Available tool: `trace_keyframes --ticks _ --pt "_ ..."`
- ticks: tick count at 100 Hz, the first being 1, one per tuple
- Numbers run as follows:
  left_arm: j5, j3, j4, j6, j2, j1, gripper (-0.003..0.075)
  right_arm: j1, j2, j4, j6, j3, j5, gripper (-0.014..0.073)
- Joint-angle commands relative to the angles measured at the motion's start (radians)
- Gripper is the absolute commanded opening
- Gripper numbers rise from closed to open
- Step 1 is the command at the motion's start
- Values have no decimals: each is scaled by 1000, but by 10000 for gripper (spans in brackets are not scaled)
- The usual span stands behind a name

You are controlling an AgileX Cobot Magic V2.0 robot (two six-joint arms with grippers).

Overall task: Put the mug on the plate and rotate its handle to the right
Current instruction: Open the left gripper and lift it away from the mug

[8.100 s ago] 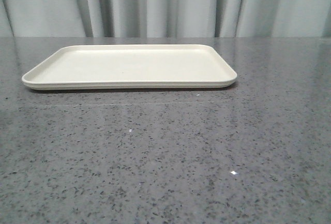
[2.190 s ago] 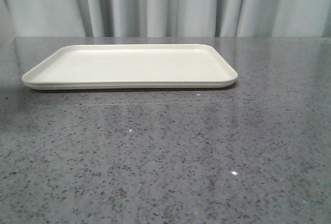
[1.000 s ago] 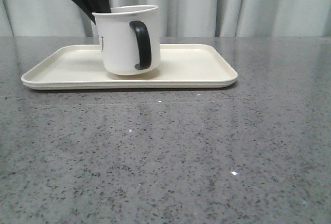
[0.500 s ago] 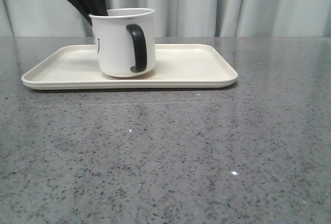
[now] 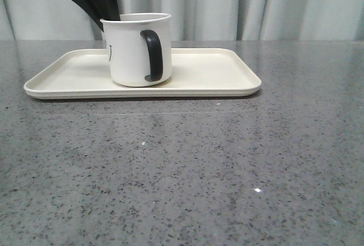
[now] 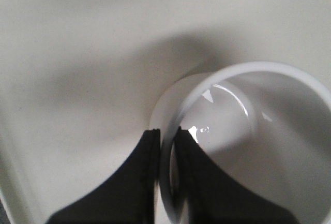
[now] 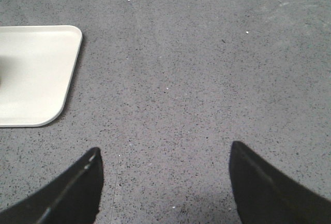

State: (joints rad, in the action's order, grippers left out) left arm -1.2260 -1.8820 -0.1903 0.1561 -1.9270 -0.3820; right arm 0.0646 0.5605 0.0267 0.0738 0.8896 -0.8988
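The mug (image 5: 136,49) sits upright on the plate (image 5: 210,75), a touch left of the plate's middle in the front view, its base flat on the cream floor. The handle (image 5: 152,55) faces the camera, around five o'clock on the mug's body, just right of centre. A sliver of black print shows at the mug's nine o'clock edge. Left pincer (image 6: 164,144) is clamped on the mug's rim, one finger inside the wall and one outside, gripping at the far-left lip, about ten o'clock from the front. Right pincer (image 7: 164,182) hangs over the speckled grey surface (image 5: 182,172), fingers spread wide apart and holding nothing, the plate's corner off at its ten o'clock.
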Motion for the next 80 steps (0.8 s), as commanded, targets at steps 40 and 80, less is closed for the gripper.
trace_keyframes --ticks 40,80 --pt "19 -34 -28 -24 50 -6 302 0 12 -2 -7 32 85 521" --pt "47 -34 -46 -24 56 -6 501 0 12 -2 -7 32 85 521"
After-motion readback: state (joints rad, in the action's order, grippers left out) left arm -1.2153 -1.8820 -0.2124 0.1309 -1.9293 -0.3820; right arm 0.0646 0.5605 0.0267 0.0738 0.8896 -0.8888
